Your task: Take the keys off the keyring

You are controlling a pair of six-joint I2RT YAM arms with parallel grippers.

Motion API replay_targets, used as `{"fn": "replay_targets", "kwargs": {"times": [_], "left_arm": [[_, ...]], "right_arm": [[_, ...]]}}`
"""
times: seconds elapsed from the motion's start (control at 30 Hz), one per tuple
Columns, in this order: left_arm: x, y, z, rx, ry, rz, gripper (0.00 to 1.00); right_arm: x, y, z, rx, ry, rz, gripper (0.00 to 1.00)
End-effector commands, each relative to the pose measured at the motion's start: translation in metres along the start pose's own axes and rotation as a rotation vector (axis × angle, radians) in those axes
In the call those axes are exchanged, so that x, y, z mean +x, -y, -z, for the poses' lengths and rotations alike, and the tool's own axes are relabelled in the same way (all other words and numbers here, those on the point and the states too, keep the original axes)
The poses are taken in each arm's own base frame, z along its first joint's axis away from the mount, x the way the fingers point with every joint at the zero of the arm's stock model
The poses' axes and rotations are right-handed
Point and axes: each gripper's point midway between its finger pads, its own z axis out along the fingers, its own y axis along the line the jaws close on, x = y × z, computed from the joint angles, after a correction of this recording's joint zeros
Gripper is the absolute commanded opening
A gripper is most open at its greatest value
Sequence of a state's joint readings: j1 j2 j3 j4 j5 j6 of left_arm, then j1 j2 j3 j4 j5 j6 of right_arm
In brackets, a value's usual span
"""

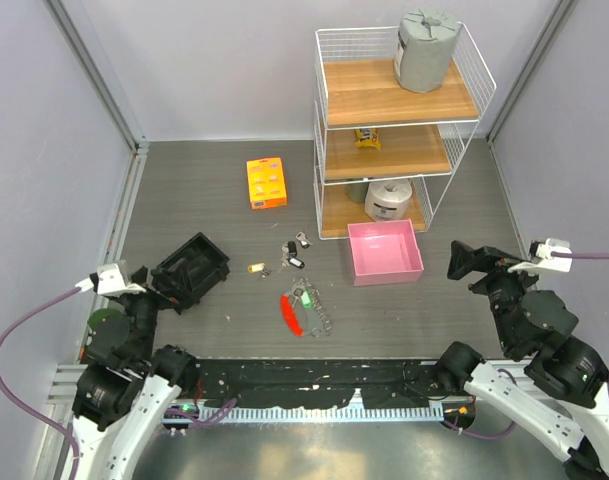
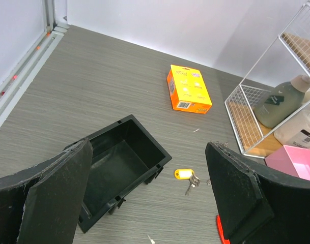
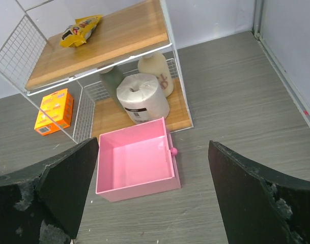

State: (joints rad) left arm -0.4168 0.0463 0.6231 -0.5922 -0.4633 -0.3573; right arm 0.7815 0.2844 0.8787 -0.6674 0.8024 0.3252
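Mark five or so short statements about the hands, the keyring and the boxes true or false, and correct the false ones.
1. The left hand and the right hand are both open and hold nothing. True.
2. The keyring lies inside the pink box. False: it lies on the table, nearer the arms and to the left of the pink box, which is empty.
3. A key with a yellow head lies on the table beside the black bin. True.
4. The orange box stands on the top shelf. False: it lies flat on the table to the left of the shelf; a grey roll stands on the top shelf.
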Motion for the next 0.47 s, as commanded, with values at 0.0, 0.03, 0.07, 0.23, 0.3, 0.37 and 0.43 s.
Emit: {"fn": "replay_targets", "kwargs": {"times": [0.0, 0.03, 0.07, 0.23, 0.3, 0.37, 0.43], "left_arm": [[-0.0188, 0.0021, 0.0014, 0.010, 0.072, 0.012, 1.00], [-0.0175, 0.0016, 0.0008, 0.005, 0.063, 0.004, 1.00], [-0.0172, 0.0016, 0.0009, 0.006, 0.059, 0.000, 1.00], [-0.0181, 0.0012, 0.0002, 0.004, 0.065, -0.009, 1.00], [-0.0169, 0.0047, -0.0009, 0.023, 0.056, -0.030, 1.00], [-0.0154, 0.0051, -0.0015, 0.023, 0.048, -0.028, 0.99], [-0.0180, 0.0057, -0.0009, 0.025, 0.056, -0.021, 1.00]], "right_arm": [[-0.0022, 0.0221, 0.0101, 0.067, 0.017, -0.033, 0.95], [-0.0032, 0.0230, 0.0113, 0.065, 0.020, -0.036, 0.95], [-0.0048, 0.0241, 0.0124, 0.065, 0.024, -0.035, 0.95], [-0.0033, 0.0262, 0.0120, 0.078, 0.017, -0.018, 0.95], [-0.0022, 0.0263, 0.0114, 0.081, 0.014, -0.012, 0.95], [-0.0012, 0.0264, 0.0105, 0.085, 0.012, -0.005, 0.95], [-0.0006, 0.0272, 0.0097, 0.093, 0.010, 0.002, 0.95]]}}
